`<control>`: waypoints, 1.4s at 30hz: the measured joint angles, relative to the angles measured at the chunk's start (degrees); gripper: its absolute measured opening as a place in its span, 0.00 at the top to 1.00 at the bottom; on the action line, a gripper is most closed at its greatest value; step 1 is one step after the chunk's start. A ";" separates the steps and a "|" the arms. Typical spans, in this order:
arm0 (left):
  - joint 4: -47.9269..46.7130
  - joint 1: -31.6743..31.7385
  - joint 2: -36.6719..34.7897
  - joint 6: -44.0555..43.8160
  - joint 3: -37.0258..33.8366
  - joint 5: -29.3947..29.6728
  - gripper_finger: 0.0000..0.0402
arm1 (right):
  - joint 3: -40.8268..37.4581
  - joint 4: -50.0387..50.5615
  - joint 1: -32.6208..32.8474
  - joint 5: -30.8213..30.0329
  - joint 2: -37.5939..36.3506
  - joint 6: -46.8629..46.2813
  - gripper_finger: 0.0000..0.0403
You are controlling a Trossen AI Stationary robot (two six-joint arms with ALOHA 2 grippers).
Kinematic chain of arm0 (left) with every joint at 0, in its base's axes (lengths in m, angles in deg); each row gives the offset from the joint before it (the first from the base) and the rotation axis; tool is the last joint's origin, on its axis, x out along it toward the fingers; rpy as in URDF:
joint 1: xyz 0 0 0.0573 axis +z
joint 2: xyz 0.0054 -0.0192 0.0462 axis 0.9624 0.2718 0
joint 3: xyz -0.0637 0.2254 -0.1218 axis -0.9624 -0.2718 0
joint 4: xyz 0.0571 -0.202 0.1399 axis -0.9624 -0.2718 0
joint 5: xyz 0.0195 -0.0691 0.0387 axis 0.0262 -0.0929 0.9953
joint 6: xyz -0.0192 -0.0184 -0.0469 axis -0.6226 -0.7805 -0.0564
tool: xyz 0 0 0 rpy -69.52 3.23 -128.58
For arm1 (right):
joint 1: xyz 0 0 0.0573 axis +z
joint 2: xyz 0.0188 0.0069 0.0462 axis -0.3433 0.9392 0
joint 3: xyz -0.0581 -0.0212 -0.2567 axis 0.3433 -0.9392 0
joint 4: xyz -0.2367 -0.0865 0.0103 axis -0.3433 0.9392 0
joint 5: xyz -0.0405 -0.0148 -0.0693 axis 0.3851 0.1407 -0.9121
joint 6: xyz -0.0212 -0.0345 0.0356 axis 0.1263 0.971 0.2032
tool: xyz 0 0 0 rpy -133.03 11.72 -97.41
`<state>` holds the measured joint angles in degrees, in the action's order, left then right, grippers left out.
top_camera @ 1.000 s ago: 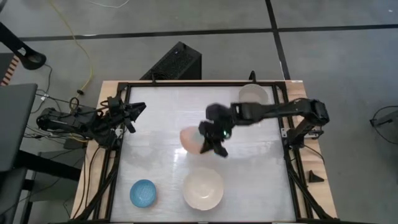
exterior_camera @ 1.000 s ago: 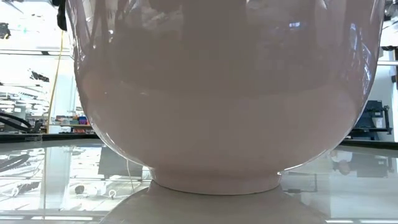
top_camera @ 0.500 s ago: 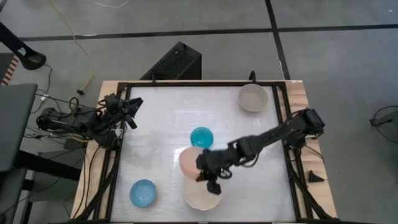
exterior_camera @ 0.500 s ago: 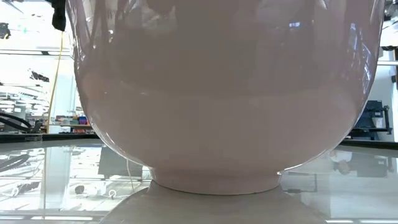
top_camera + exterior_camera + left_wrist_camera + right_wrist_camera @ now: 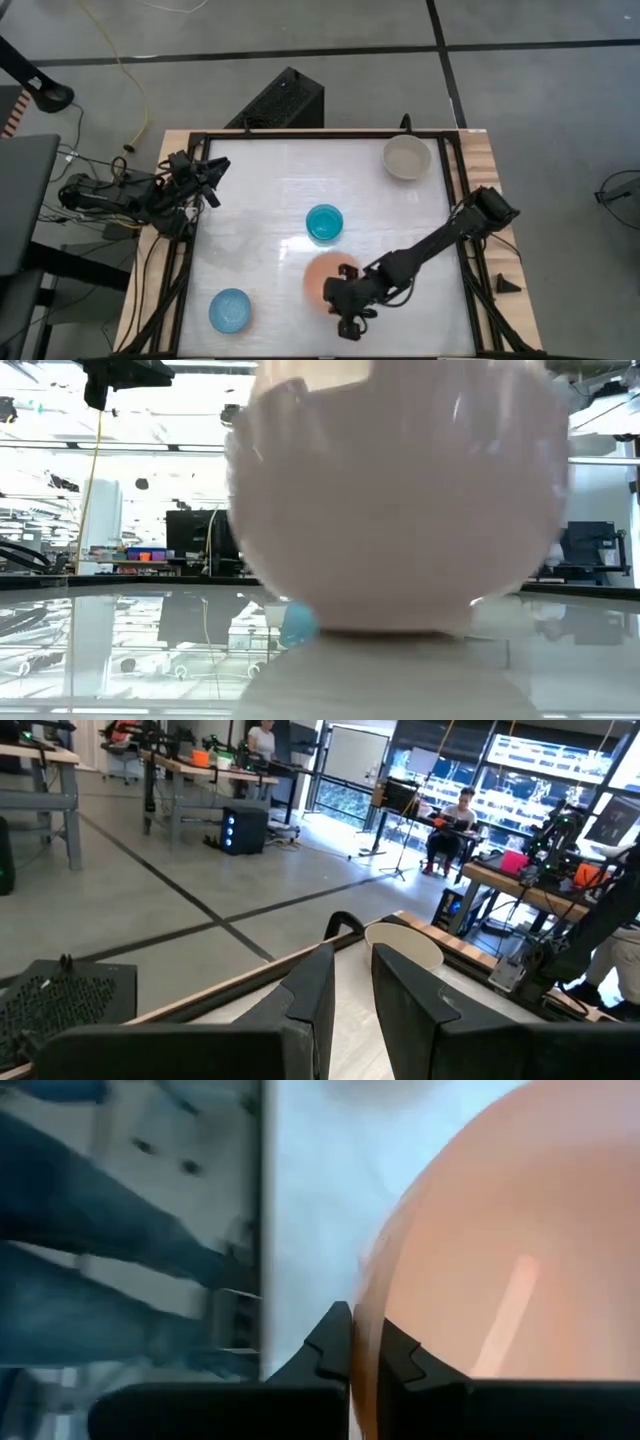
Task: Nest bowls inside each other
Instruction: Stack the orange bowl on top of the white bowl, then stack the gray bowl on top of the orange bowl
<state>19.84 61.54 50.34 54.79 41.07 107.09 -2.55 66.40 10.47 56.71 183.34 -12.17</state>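
Observation:
My right gripper (image 5: 338,298) reaches to the near middle of the table and is shut on the pink bowl (image 5: 322,280). The small teal bowl (image 5: 323,222) stands on the table just beyond it. The light blue bowl (image 5: 230,310) stands at the near left and the grey-beige bowl (image 5: 407,157) at the far right. A pale bowl (image 5: 400,510) fills the middle of the low view, blurred; which bowl it is I cannot tell. My left gripper (image 5: 207,172) waits at the far left, open a little, with nothing between its fingers (image 5: 312,1005). My right gripper pinches the pink bowl's rim (image 5: 366,1330), with one finger (image 5: 338,1342) outside the wall and the other (image 5: 398,1352) inside the hollow. The fingers slant down onto the bowl's near right side. I cannot tell whether the bowl is clear of the table.
A black frame (image 5: 190,230) runs round the white table top. Free room lies between the teal bowl and the left rail, and along the right side below the grey-beige bowl. People sit at desks (image 5: 455,815) in the room behind.
My right gripper has swung from over the teal bowl toward the near edge, sunk and rolled, taking the pink bowl along toward the near edge. The teal bowl now shows uncovered. In the low view, the bowl that filled the picture now shows smaller and blurred.

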 joint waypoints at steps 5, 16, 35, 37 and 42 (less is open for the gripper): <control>-0.04 0.00 -0.02 -0.02 0.00 -0.04 0.85 | 0.20 1.79 -0.33 -4.87 3.95 -1.05 0.90; -0.06 0.00 -0.02 -0.48 0.00 -0.61 0.85 | 0.03 0.01 -0.98 -5.48 6.51 -3.36 0.86; -0.12 0.00 -0.02 -0.50 0.01 -1.60 0.85 | -0.33 -9.65 -0.26 -5.68 6.32 -11.46 0.42; -0.12 0.00 -0.02 -0.50 0.00 -1.57 0.85 | -0.33 -10.69 -0.24 -5.71 5.62 -11.46 0.43; -0.12 -0.01 -0.02 -0.50 0.00 -1.59 0.85 | -0.20 -10.39 -0.19 -8.37 3.04 -11.40 0.44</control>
<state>19.71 61.54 50.31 54.28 41.07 105.50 -2.75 56.01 10.27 48.34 186.38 -23.57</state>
